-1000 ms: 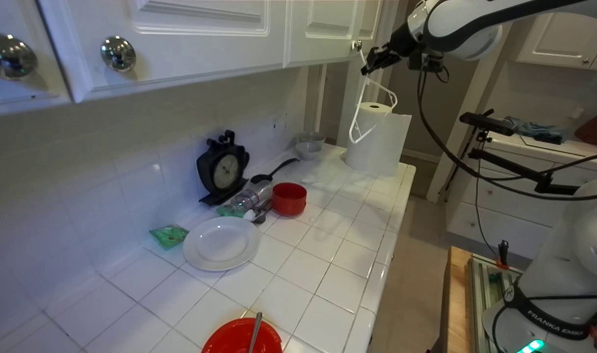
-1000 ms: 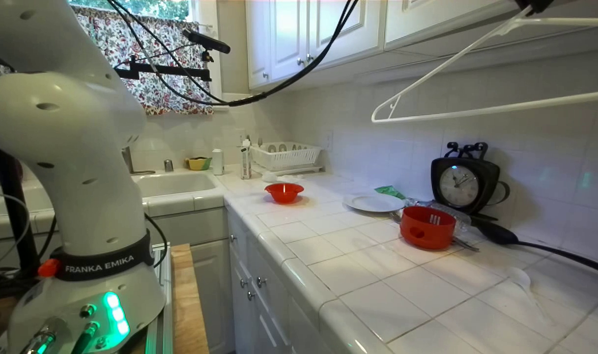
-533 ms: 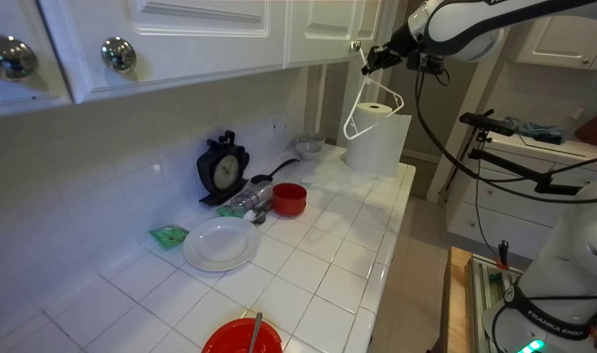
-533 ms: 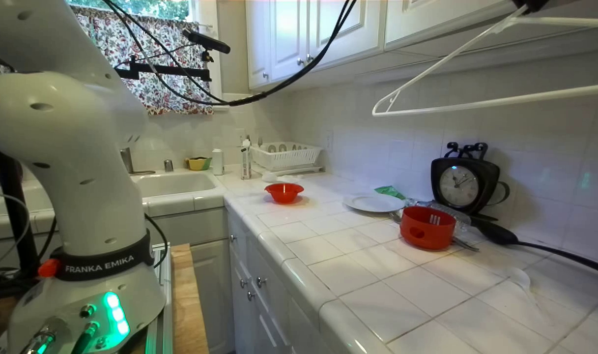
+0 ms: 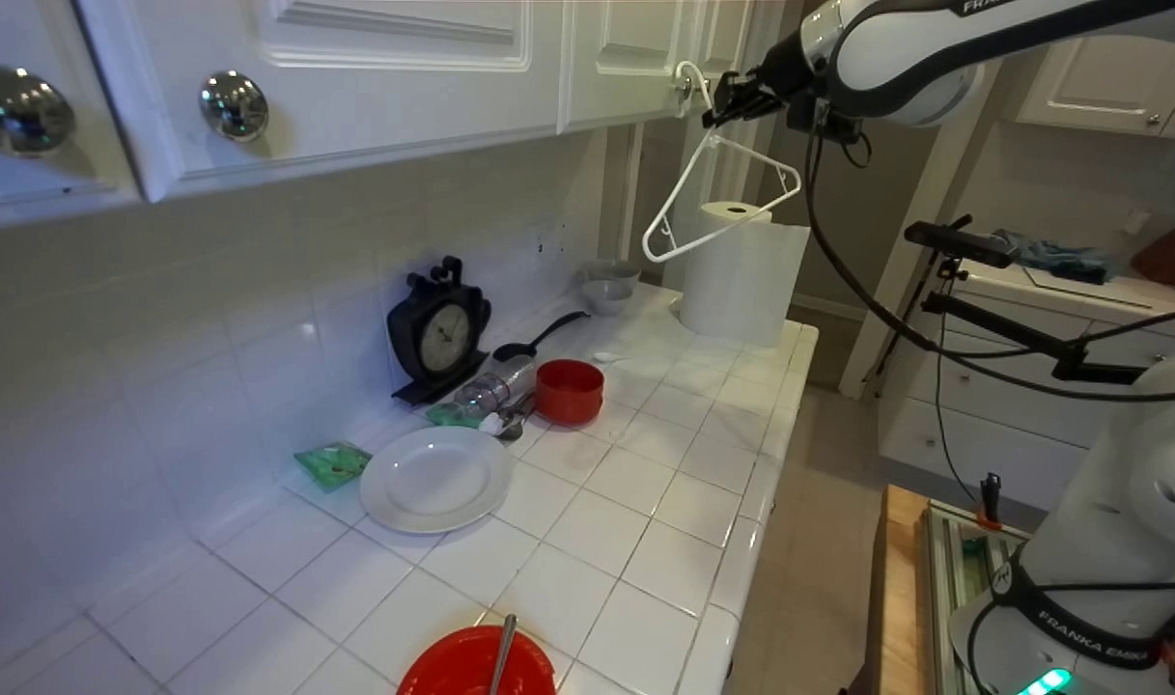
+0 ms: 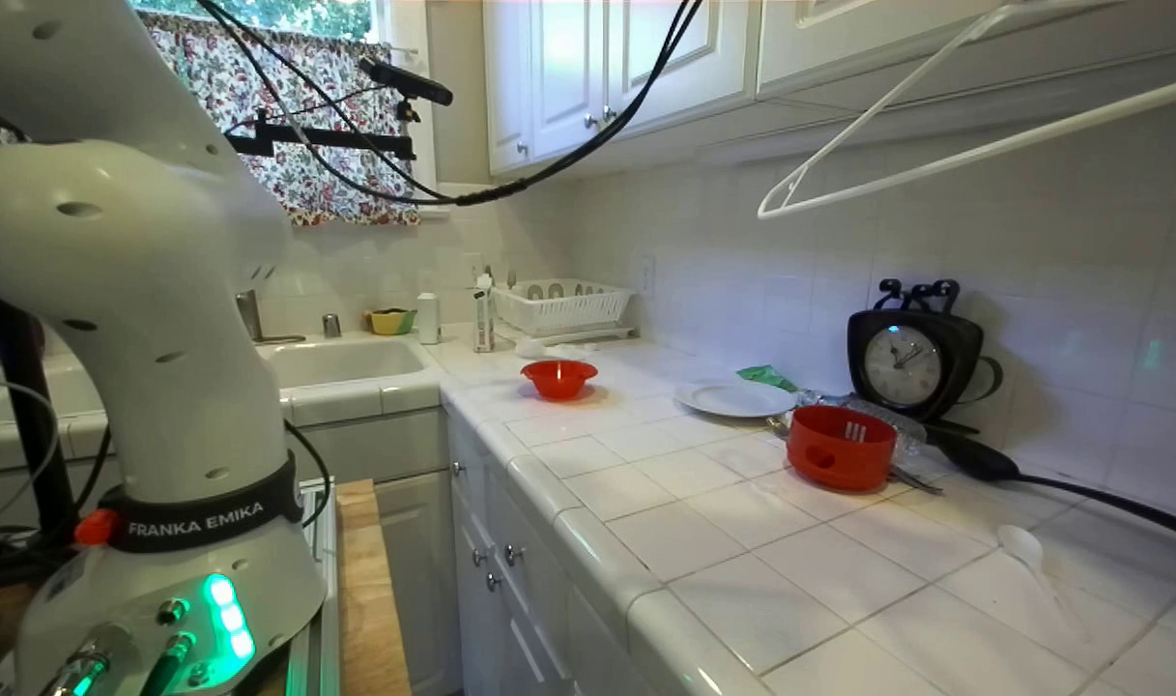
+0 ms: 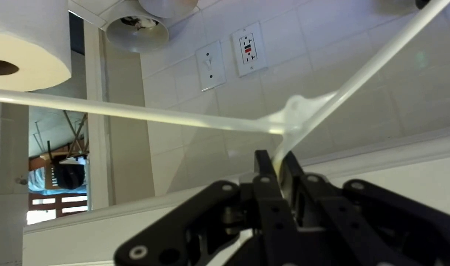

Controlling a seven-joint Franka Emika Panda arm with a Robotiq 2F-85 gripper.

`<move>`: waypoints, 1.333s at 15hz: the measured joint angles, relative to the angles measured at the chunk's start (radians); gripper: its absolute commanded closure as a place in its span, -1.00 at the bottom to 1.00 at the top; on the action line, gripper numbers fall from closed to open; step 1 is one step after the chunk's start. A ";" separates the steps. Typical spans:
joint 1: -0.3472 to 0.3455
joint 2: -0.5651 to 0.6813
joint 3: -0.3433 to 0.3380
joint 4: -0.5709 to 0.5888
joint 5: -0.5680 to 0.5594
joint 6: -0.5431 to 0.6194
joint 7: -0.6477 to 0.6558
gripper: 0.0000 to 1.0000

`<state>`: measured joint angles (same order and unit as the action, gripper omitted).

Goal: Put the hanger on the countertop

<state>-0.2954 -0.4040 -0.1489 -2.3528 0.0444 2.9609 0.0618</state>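
The white hanger (image 5: 681,181) hangs in the air well above the white tiled countertop (image 5: 645,483). My gripper (image 5: 714,118) is shut on the hanger's neck, just below its hook. In the wrist view the gripper (image 7: 277,157) pinches the neck between its black fingers, and the hanger's two arms (image 7: 173,117) spread out beyond them. In an exterior view the hanger (image 6: 1032,138) is cut by the frame edge and the gripper is out of view; the countertop (image 6: 742,599) lies below. The hook shows beside a cabinet knob; I cannot tell if they touch.
Upper cabinets (image 5: 635,77) stand close to the gripper. A paper-towel roll (image 5: 732,280) stands behind the hanger at the counter's far end. A red cup (image 5: 570,396), a black clock (image 5: 442,333), a black-handled utensil (image 5: 539,338) and a white plate (image 5: 436,480) lie along the counter.
The hanger has moved a little left and up with my gripper in an exterior view. It has swung round so its outline looks wider there. The grip on its neck looks kept.
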 measured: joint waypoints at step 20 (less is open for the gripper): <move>0.034 0.201 0.193 -0.032 -0.342 -0.442 0.272 0.87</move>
<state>-0.2617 -0.2029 0.0437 -2.3848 -0.2973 2.5188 0.3342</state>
